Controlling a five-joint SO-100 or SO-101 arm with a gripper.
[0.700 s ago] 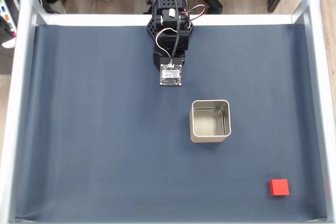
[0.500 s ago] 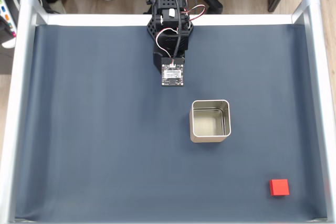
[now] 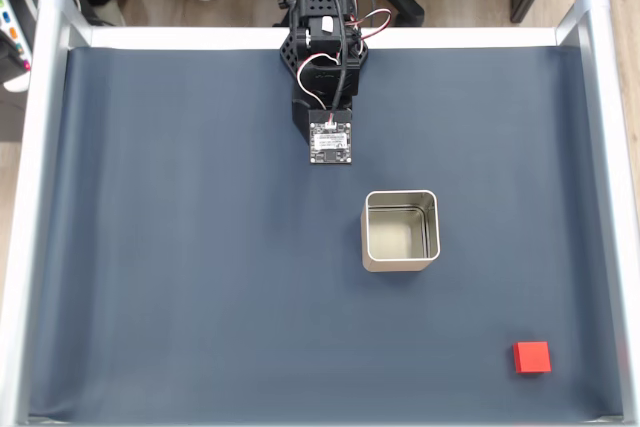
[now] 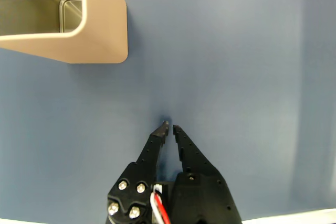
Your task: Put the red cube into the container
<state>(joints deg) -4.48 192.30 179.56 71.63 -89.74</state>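
While the tool [image 4: 169,126] sits over bare blue worktop [image 3: 180,247] near the top rail in the fixed view, its jaws are nearly closed, tips almost touching, gripping nothing. Container [image 3: 400,230] stands mid-worktop, just below-right of the arm [image 3: 325,57]. Red cube [image 3: 532,357] lies near the bottom-right corner, well apart from the container, close to the right rail [image 3: 610,197]. Open mat between them.

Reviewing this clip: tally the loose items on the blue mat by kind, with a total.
Red cube: 1
Metal container: 1
Total: 2
The gripper holds neither; its jaws are nearly closed on nothing.
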